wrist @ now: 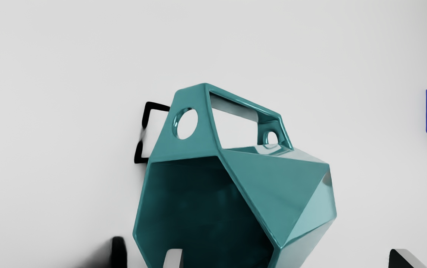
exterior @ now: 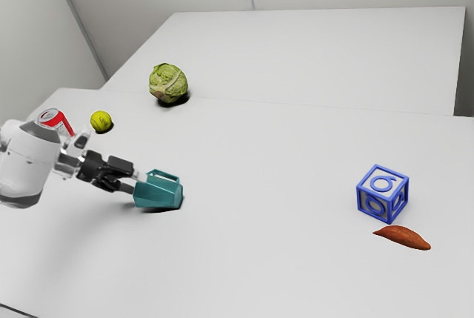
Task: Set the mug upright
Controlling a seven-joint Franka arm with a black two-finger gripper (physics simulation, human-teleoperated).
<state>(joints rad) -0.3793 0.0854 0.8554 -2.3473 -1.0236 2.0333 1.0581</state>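
Mug [exterior: 158,194] lying down, long axis near level, mouth facing tool [exterior: 136,182]

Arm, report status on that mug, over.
Gripper open at the mouth of the mug. Mug on its side, handle up. Blue block well off, not in the way.

A blue-framed letter block [exterior: 383,193] sits just beside a sweet potato [exterior: 402,237] — well apart from them, a green cabbage [exterior: 169,83], a yellow tennis ball [exterior: 101,121] and a red-and-white can [exterior: 56,120] — a loose group.
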